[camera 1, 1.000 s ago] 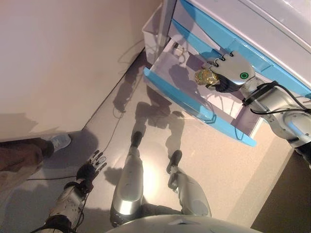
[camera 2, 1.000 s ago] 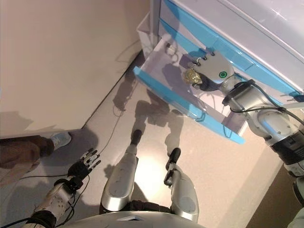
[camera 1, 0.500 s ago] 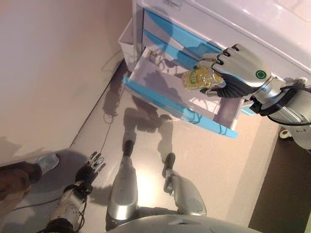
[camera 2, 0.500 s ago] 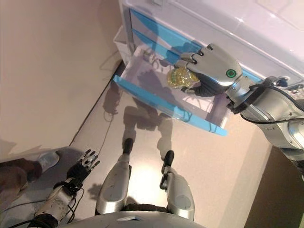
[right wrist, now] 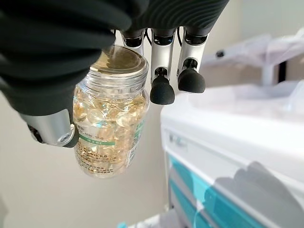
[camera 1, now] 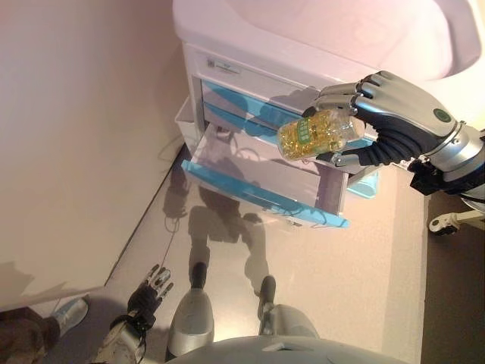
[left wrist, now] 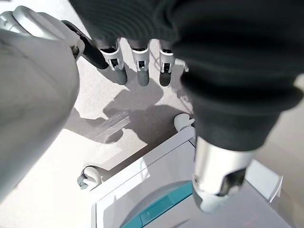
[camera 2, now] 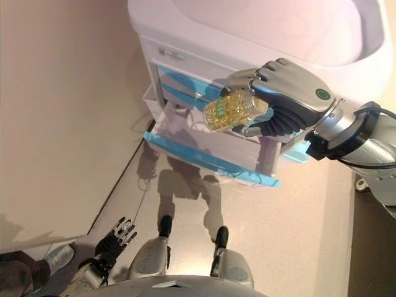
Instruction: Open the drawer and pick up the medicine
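Note:
My right hand (camera 1: 394,121) is shut on a clear medicine bottle (camera 1: 314,134) full of yellow capsules with a green label, and holds it up in the air in front of the white cart (camera 1: 250,30). The bottle also shows in the right wrist view (right wrist: 110,121), pinched between thumb and fingers. Below it the cart's blue-fronted drawer (camera 1: 261,199) stands pulled out. My left hand (camera 1: 151,288) hangs low by the floor at the lower left, fingers relaxed and empty; its fingers (left wrist: 137,61) show straight in the left wrist view.
A beige wall (camera 1: 76,136) runs along the left, close to the cart. A person's shoe (camera 1: 68,311) stands at the lower left. A caster (camera 1: 443,222) of another piece of furniture shows on the floor at the right.
My right hand has lifted the bottle up out of the drawer and higher toward the camera. The view has shifted, so the cart now shows lower and more of its top is in sight.

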Controlling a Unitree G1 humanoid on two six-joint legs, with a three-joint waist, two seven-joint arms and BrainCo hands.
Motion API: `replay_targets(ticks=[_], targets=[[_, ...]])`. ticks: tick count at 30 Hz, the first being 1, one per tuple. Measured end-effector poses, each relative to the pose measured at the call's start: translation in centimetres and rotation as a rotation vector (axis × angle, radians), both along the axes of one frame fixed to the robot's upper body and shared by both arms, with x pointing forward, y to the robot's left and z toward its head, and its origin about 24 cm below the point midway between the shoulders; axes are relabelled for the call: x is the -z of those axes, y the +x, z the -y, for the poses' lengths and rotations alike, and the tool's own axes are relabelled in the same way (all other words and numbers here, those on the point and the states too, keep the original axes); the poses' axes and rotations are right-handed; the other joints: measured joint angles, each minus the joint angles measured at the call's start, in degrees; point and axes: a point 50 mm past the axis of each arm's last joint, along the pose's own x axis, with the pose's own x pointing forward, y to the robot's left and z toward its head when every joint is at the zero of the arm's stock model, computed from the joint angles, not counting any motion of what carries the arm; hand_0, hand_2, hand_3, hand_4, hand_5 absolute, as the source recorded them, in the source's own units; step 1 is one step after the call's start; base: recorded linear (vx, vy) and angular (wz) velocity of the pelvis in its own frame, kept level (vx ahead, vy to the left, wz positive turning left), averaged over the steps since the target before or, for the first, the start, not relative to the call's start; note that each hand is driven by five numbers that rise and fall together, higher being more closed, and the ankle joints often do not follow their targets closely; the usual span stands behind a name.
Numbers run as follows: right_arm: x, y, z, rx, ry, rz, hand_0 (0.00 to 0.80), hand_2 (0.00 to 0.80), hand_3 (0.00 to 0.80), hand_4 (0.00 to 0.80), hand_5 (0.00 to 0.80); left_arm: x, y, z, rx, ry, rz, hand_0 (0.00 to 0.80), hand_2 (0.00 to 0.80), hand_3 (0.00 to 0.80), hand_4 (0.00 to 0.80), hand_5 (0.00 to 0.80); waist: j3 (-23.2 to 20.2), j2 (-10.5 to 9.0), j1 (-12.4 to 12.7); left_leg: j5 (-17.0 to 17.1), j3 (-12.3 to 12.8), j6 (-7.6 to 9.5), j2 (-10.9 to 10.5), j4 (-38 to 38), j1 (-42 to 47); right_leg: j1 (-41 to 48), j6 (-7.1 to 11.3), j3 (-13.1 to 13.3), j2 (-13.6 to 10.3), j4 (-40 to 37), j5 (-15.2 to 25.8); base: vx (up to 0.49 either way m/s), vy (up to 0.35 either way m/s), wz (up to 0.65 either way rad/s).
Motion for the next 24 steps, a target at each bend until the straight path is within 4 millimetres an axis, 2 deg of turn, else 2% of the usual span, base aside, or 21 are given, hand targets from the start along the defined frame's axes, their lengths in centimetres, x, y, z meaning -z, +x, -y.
replay_targets(ticks=[6,11,18,24], targets=[[-1.0,0.1,0.8,0.046,0.046,0.012,0.8,0.8,0.8,0.8,0.8,0.6,-1.0,0.3,-0.012,-0.02,-0.044,0.0,0.0,0.0,0.0,0.0,-2.1,-0.01,-0.3,-0.1,0.5,0.02,0.0,-1.0,1.9,1.6,0.02,0.2,0.0,-0.7,0.0,0.068,0.033,-0.03],[-2.0,1.3,2.4,0.157,0.06,0.001,0.8,0.8,0.8,0.8,0.8,0.8,-1.3,0.2,-0.038,-0.018,-0.058,0.0,0.0,0.0,0.0,0.0,-3.0,0.09,-0.2,-0.1,0.4,0.02,0.0,-1.3,2.9,2.7,0.02,0.1,0.0,-1.3,0.0,0.057,0.012,0.01],[-6.4,2.7,5.8,0.364,0.13,0.103,0.8,0.8,0.8,0.8,0.8,1.0,-2.1,0.1,-0.042,-0.024,-0.099,0.0,0.0,0.0,0.0,0.0,-3.8,-0.13,0.0,-0.1,0.2,0.01,-0.1,-2.0,4.4,4.5,0.15,-0.2,0.0,-2.2,0.1,0.046,0.013,0.01],[-8.2,4.4,8.1,0.528,0.114,0.095,0.8,0.8,0.8,0.8,0.8,1.1,-2.8,-0.3,-0.047,-0.022,-0.146,0.0,0.0,0.0,0.0,0.0,-4.9,-0.86,0.8,0.0,-0.1,-0.01,-0.1,-2.9,5.9,6.1,0.26,-0.5,0.0,-3.2,0.2,0.035,0.016,0.03]])
